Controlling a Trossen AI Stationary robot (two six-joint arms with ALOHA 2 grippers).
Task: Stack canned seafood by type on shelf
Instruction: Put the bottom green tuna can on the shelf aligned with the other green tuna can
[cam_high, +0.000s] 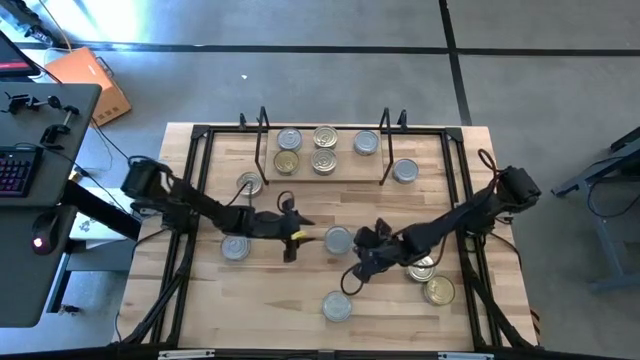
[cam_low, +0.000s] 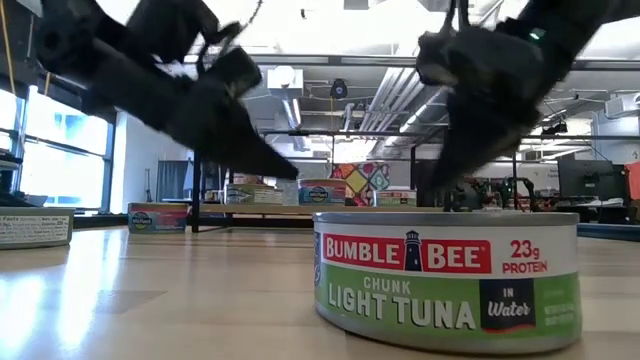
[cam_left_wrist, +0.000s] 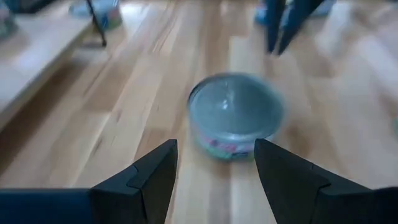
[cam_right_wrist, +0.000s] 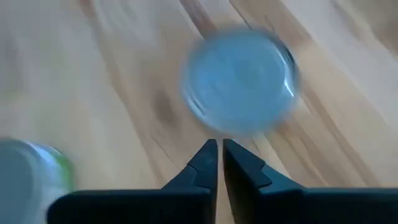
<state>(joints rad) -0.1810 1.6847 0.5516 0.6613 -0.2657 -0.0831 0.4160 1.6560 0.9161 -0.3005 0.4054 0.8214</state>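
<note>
Five tins stand on the light-wood shelf at the table's far side. Other canned seafood sits loose on the tabletop. My left gripper is open, low over the table, and points toward the table's right edge at a silver-topped tin at mid table. That tin lies just ahead of the open fingers, untouched. My right gripper is shut and slants down just right of that tin. A silver-topped tin lies beyond its fingertips.
Loose tins: a silver one by the near edge, seen close as a tuna tin; a gold one and a silver one near right; silver ones at left and right of the shelf. Black frame rails border the table.
</note>
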